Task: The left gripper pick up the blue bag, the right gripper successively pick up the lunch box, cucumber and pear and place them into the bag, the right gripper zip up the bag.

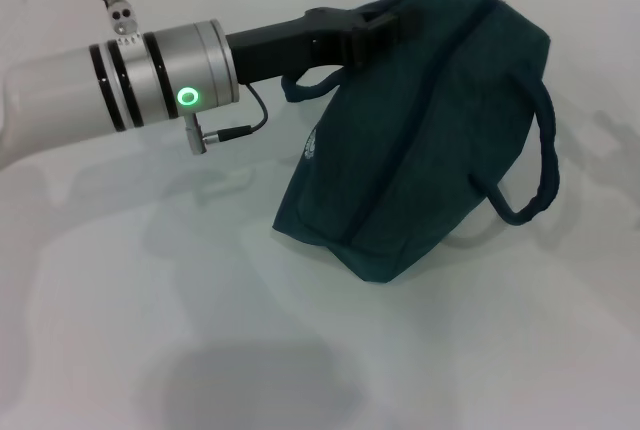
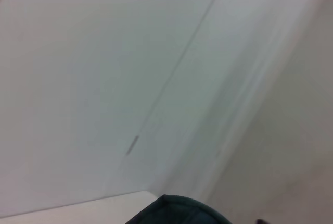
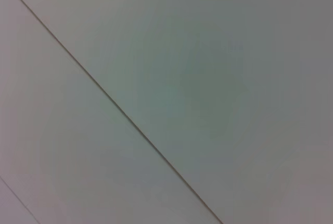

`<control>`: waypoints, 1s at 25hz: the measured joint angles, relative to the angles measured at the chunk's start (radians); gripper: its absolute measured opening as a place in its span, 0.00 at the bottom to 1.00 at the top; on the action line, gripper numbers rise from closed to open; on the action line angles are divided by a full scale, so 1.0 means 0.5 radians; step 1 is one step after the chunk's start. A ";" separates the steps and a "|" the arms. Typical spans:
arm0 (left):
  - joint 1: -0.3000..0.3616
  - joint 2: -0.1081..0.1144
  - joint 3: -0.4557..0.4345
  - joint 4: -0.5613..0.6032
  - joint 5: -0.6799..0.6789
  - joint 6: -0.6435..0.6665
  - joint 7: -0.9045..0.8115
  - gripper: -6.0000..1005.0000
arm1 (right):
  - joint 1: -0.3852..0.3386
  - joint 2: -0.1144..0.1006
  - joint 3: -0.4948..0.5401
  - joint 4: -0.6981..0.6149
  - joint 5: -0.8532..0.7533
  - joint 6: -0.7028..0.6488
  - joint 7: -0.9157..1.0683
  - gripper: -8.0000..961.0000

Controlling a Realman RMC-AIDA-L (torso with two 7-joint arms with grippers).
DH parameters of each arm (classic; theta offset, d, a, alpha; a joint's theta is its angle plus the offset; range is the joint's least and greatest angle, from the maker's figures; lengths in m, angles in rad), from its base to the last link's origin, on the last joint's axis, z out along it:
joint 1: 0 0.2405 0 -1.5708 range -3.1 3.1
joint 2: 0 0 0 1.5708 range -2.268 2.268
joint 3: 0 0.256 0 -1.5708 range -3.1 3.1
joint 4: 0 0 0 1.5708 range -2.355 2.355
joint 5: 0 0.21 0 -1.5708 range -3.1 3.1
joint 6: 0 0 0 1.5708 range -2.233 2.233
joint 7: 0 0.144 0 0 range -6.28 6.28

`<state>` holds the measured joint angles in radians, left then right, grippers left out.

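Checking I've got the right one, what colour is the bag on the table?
Dark teal-blue; the blue bag shows best in the head view.

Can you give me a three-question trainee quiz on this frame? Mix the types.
1. True or false: the left gripper is at the top of the blue bag.
2. Which is visible on the table in the head view? A) lunch box B) cucumber C) pear D) none of these
3. Fill in: one loop handle hangs off the bag's ___ side in the head view.

Key:
1. True; its jaws sit at the bag's upper edge.
2. D; only the bag shows.
3. Right.
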<state>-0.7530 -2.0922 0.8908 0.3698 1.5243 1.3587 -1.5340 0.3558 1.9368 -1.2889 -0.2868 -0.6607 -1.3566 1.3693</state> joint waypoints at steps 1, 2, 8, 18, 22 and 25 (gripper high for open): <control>-0.001 0.000 0.001 -0.015 0.000 -0.029 0.024 0.14 | 0.000 0.000 0.000 0.000 0.000 0.000 0.000 0.83; -0.003 0.000 0.002 -0.031 0.000 -0.051 0.039 0.14 | -0.003 0.000 0.001 0.002 -0.001 -0.001 -0.001 0.83; 0.007 -0.002 0.002 -0.054 -0.035 -0.098 0.042 0.17 | -0.004 0.002 0.002 0.002 -0.007 -0.015 0.000 0.83; 0.067 0.006 0.001 -0.002 -0.224 0.023 0.034 0.48 | 0.025 -0.009 -0.011 -0.021 -0.079 -0.141 -0.036 0.84; 0.106 0.018 -0.014 0.156 -0.247 0.186 0.024 0.64 | 0.032 -0.006 -0.005 -0.045 -0.095 -0.412 -0.225 0.84; 0.158 0.026 -0.008 0.323 -0.244 0.328 0.014 0.70 | 0.017 -0.001 -0.008 -0.124 -0.142 -0.560 -0.347 0.84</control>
<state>-0.6740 -2.0793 0.8869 0.5314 1.4023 1.5229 -1.5271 0.3641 1.9363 -1.2930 -0.3488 -0.7316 -1.6366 1.1956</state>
